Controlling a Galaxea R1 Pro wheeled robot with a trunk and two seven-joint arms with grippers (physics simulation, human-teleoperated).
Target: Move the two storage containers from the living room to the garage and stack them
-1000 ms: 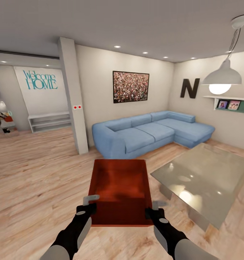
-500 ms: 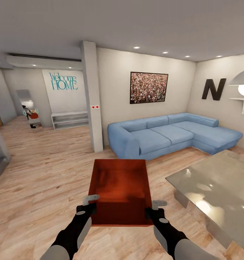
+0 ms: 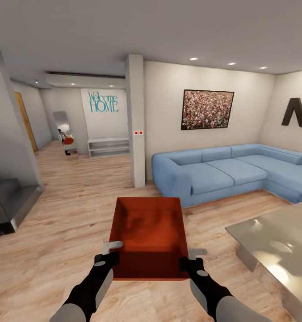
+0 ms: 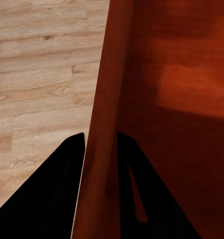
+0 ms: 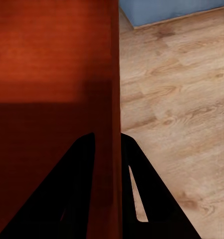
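Storage container [image 3: 148, 237]: carried at the lower centre of the head view, open side up, above the wood plank floor [image 3: 57, 223]; nothing is seen inside it.
Left hand [image 3: 107, 255]: clamped on the container's left wall, one finger on each side of the thin wall, as seen in the left wrist view [image 4: 99, 164].
Right hand [image 3: 191, 259]: clamped on the container's right wall in the same way [image 5: 108, 164].
Pillar [image 3: 136, 120]: a white column is seen above the container, centre of the frame, with two red dots on its face.
Sofa [image 3: 227, 172]: a blue corner sofa is placed right of the pillar, against the wall under a framed picture [image 3: 207, 110].
Tabletop [image 3: 276, 246]: a glossy grey low table is seen at the lower right, just beside the container's right side.
Left edge: a dark grey stepped block [image 3: 8, 201] is set against a wall.
Corridor: the upper left is open floor up to a wall lettered "Welcome HOME" [image 3: 103, 102], with a low white shelf [image 3: 108, 146] beneath it.
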